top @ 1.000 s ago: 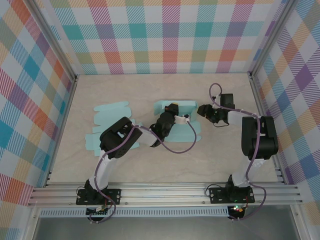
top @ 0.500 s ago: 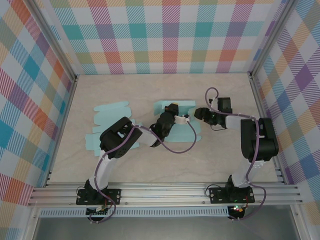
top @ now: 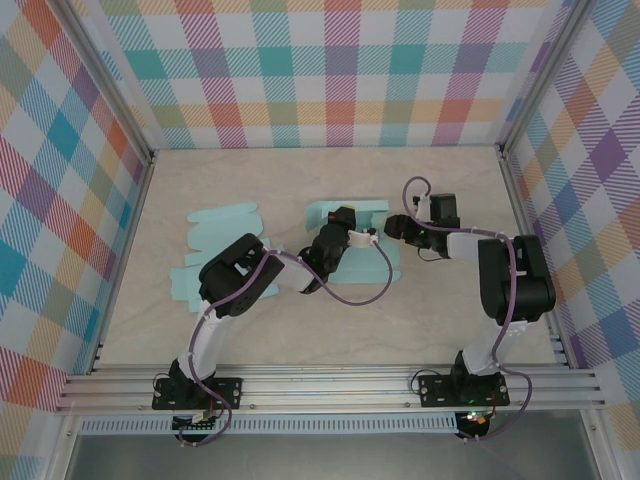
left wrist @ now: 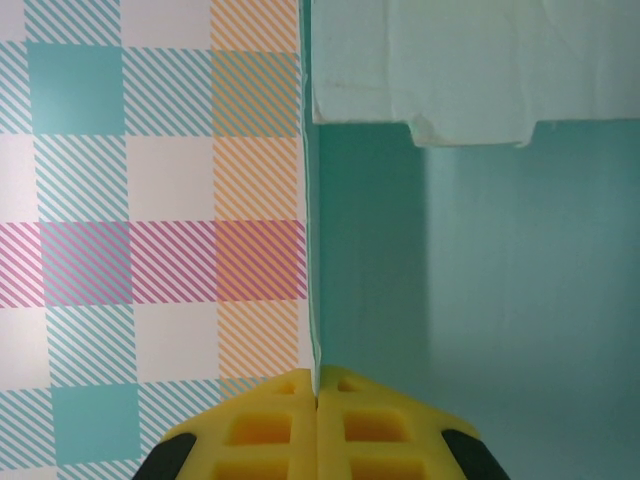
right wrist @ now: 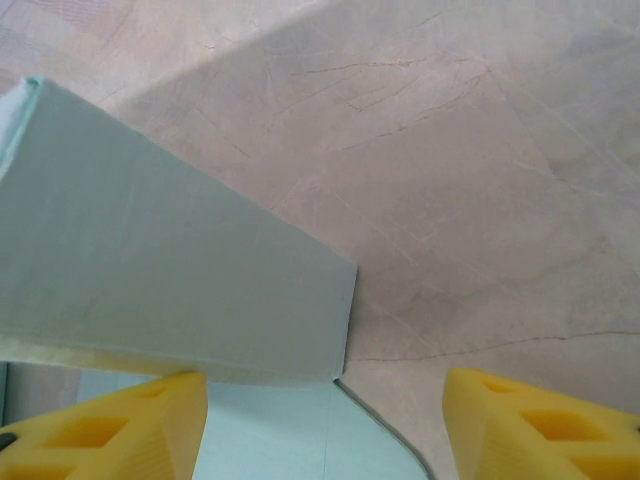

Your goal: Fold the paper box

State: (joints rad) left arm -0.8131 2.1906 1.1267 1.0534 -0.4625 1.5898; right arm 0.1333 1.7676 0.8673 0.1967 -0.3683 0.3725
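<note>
**Box fold: left clamped, right apart**

The paper box (top: 374, 208) sits on the table (top: 450, 180), partly raised. The left gripper (left wrist: 318, 400) is over the box's left part, its fingers pressed together with 1 thin upright box wall caught in the seam. The right gripper (right wrist: 322, 388) is just beside the box's right end, its 2 fingers apart. A box flap edge lies between them, unpinched. 1 flat teal blank (top: 222, 217) lies well left of the box.

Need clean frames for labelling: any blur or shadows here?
Top external: evenly lit, sharp. Left wrist: a shadow band darkens the paper box beside its clamped wall; left gripper crisp. Right wrist: soft shadow on the table around the box flap.
</note>
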